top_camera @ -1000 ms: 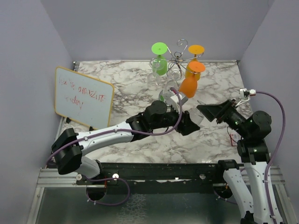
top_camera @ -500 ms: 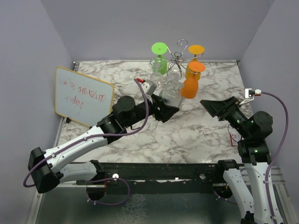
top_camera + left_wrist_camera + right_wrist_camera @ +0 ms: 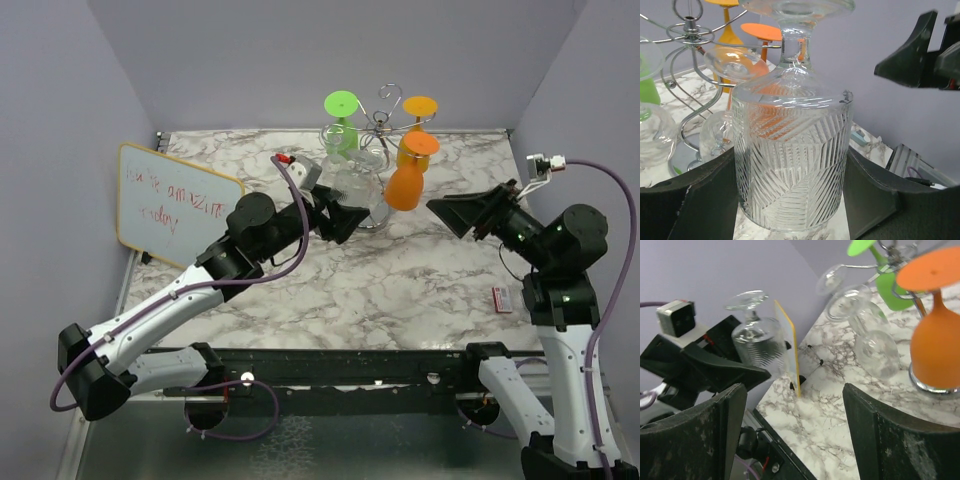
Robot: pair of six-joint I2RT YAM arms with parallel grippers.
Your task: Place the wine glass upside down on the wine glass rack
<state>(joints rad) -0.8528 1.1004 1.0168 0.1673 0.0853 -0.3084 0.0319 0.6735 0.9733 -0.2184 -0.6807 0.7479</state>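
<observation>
My left gripper [image 3: 338, 214] is shut on a clear ribbed wine glass [image 3: 792, 160], held upside down with its foot up; my fingers [image 3: 690, 200] press both sides of the bowl. In the top view the glass [image 3: 353, 189] sits just left of the chrome wine glass rack [image 3: 384, 121]. The rack [image 3: 689, 35] stands behind the glass to the left in the left wrist view. My right gripper [image 3: 466, 212] is open and empty, raised to the right of the rack. In the right wrist view [image 3: 795, 430] it looks at the held glass [image 3: 757, 340].
The rack holds a green glass [image 3: 342, 128], two orange glasses [image 3: 405, 182] and several clear glasses [image 3: 875, 345], all upside down. A whiteboard [image 3: 178, 208] stands at the left. A small red and white card [image 3: 503, 298] lies at the right.
My left arm has swung left and back with the clear glass, from the table's middle to just left of the rack. My right arm has risen.
</observation>
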